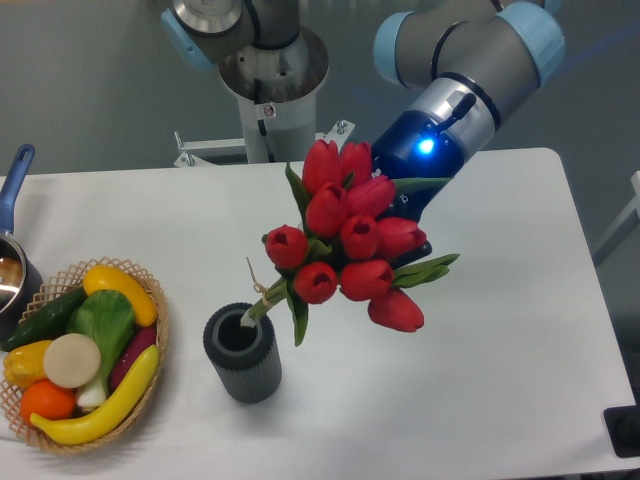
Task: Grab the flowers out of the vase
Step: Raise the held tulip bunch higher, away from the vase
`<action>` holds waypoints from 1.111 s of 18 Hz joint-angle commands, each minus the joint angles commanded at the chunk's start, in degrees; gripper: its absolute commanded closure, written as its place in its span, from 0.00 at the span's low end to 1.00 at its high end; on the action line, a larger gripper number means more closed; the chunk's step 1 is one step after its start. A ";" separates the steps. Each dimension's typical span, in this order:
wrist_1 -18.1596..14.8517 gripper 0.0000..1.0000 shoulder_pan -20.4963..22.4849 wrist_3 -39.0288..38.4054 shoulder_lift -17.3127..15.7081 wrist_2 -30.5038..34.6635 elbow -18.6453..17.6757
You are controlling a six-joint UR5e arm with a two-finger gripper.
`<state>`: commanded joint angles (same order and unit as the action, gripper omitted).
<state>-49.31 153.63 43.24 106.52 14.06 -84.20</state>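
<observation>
My gripper [405, 235] sits behind the flowers [350, 240], so its fingers are almost wholly hidden by the red buds and green leaves. How wide the jaws stand I cannot tell, but the bunch hangs in the air against it with nothing else bearing it, so I am gripping the flowers. My blue wrist glows with a bright light just above the blooms. The bunch tilts, heads up and to the right, stems slanting down to the left. The stem ends, tied with twine, are at the mouth of the vase [242, 355]; whether they touch the rim I cannot tell. The vase stands upright on the white table [500, 350]. A basket [150, 370] of fruit and vegetables lies to its left, and a blue-handled pot [12, 250] is at the table's left edge.
</observation>
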 joint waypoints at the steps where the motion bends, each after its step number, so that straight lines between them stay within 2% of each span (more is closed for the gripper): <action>1: 0.00 0.57 0.00 0.09 0.00 0.00 0.09; 20: 0.35 0.57 2.46 2.73 0.35 0.18 0.18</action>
<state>-48.96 156.09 45.97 106.88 14.24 -84.02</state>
